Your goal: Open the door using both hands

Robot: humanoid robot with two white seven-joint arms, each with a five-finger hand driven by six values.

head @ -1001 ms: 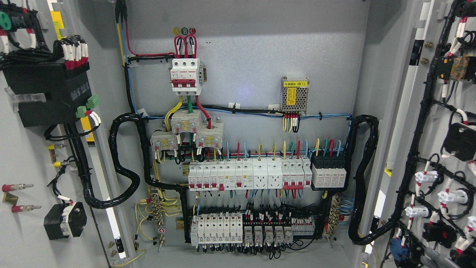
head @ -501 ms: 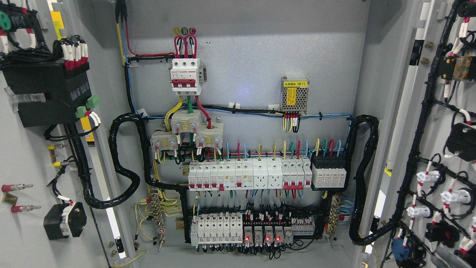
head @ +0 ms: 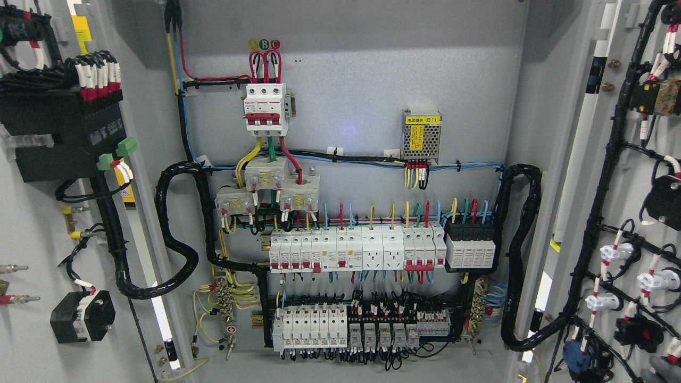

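Neither hand of the robot shows anywhere in the head view, so whether the fingers are released or clenched cannot be told.

The grey sheet-metal cabinet stands open, with both doors swung outward. The left door fills the picture's left edge, its inner face carrying a black box-shaped module with green plug connectors and a small black switch body lower down. The right door lies along the right edge, hung with a black wrapped wire harness and white cylindrical lamp backs.

Inside the cabinet, on the flat matte back panel, a white three-pole breaker with red levers sits near the top. Just below it are three pale, blocky terminal covers. To the right hangs a perforated metal power supply with a yellow label. A long row of white breakers and sockets runs across the middle, ending in a black module. A second row of smaller breakers and relays lies beneath. Thick black corrugated conduit loops on the left and another on the right.
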